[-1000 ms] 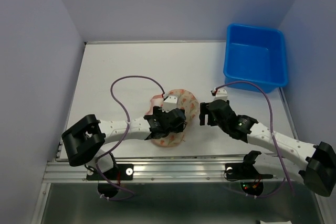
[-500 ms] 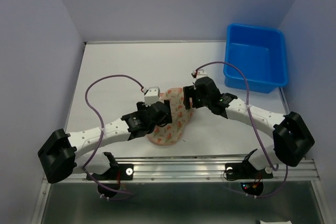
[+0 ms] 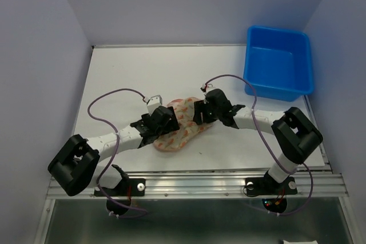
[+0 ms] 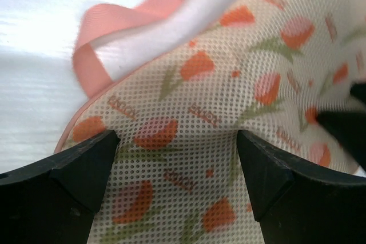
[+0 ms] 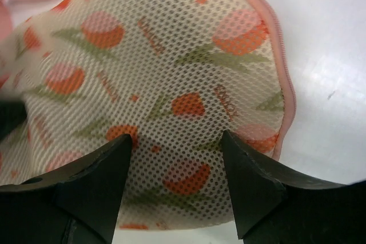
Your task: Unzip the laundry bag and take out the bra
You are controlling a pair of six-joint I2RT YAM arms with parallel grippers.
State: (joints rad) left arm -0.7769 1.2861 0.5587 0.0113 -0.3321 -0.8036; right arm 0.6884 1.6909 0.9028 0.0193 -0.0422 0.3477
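Note:
The laundry bag (image 3: 180, 127) lies flat on the white table near the front middle, cream mesh with orange tulip print and pink zip edging. My left gripper (image 3: 164, 123) is open over its left lobe, fingers spread on the mesh (image 4: 177, 158); the pink strap (image 4: 114, 24) shows beyond it. My right gripper (image 3: 200, 112) is open over the right lobe, fingers spread on the mesh (image 5: 177, 141), with the pink zip edge (image 5: 280, 78) just to the right. The bra is hidden; no black fabric shows.
A blue plastic tub (image 3: 278, 62) stands at the back right corner. Purple cables loop above both arms. The table's front rail (image 3: 194, 182) runs just below the bag. Grey walls close the left, back and right.
Both arms have swung to the left over the bag. The left gripper moved to the left lobe, the right gripper onto the right lobe. The bag has shifted and turned slightly.

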